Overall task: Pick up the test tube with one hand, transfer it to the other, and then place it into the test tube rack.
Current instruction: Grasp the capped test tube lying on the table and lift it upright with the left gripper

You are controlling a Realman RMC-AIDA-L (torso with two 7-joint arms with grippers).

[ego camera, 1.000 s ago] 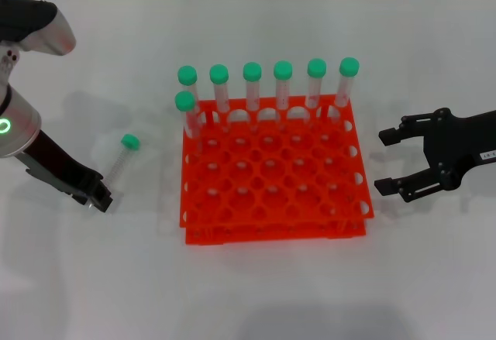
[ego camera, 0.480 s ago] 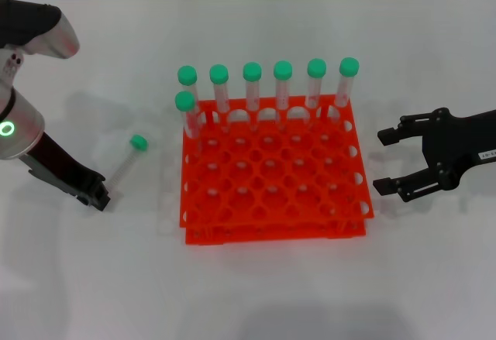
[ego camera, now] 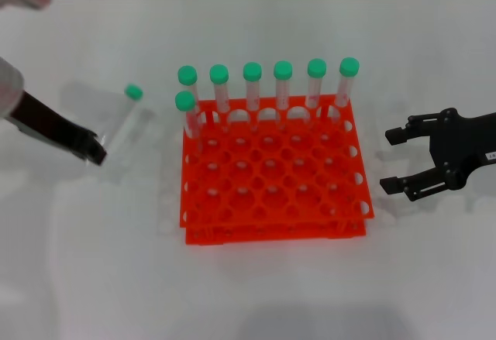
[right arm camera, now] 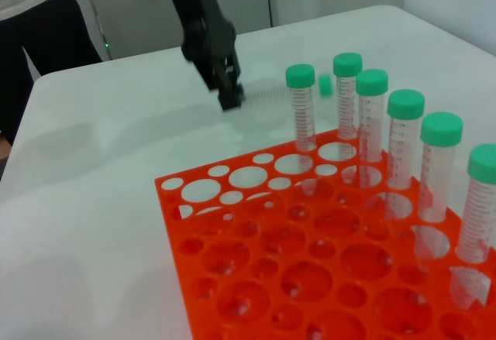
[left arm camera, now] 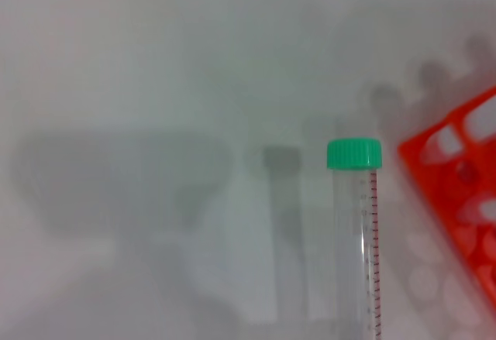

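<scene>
One step is done: the test tube (ego camera: 124,120) is clamped in the left hand (ego camera: 96,152), above the surface. The right hand (ego camera: 394,160) is held apart beside the test tube rack (ego camera: 273,173); handover and racking are left.

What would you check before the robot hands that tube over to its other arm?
1. Tube held by left gripper: ok, lifted off the table.
2. Cap on the tube: ok.
3. Right gripper ready to receive: ok, jaws open, beside the rack.
4. Grippers close enough for a handover: not ok, rack lies between them.
5. Free holes in the rack: ok, only seven tubes standing along the far side.
6. Firmness of the left grip: cannot tell.
</scene>
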